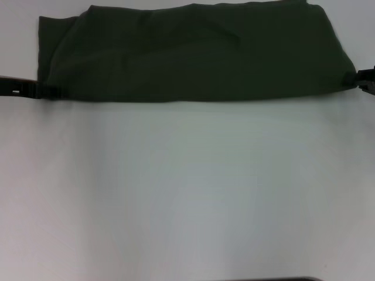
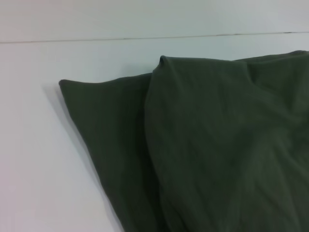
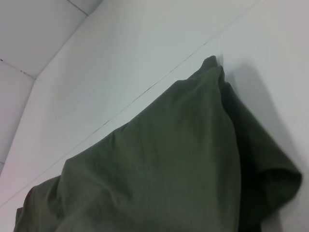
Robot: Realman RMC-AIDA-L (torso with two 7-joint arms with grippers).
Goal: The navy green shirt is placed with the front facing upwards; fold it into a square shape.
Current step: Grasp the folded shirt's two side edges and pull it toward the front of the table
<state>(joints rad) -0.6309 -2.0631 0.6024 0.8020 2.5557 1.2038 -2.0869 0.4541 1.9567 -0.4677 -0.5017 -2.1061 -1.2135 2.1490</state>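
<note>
Clearly one navy green shirt point(image 1: 193, 52) lies folded into a long band across the far part of the white table point(image 1: 187, 193), plain side up. One left gripper point(image 1: 36, 89) sits open at its near-left corner; one right gripper point(image 1: 356, 79) grasps its near-right corner.

So the count is short: one shirt point(image 1: 193, 52), dark green and folded over itself into a long band, with two layers showing at its left end where one lies over the other. Two claws are in view, the left claw point(image 1: 36, 89) at the shirt's left near corner and the right claw point(image 1: 364, 79) at its right near corner, one per end. It all sits on one white desk point(image 1: 187, 187), and I count no other loose items on it, just that single garment.
</note>
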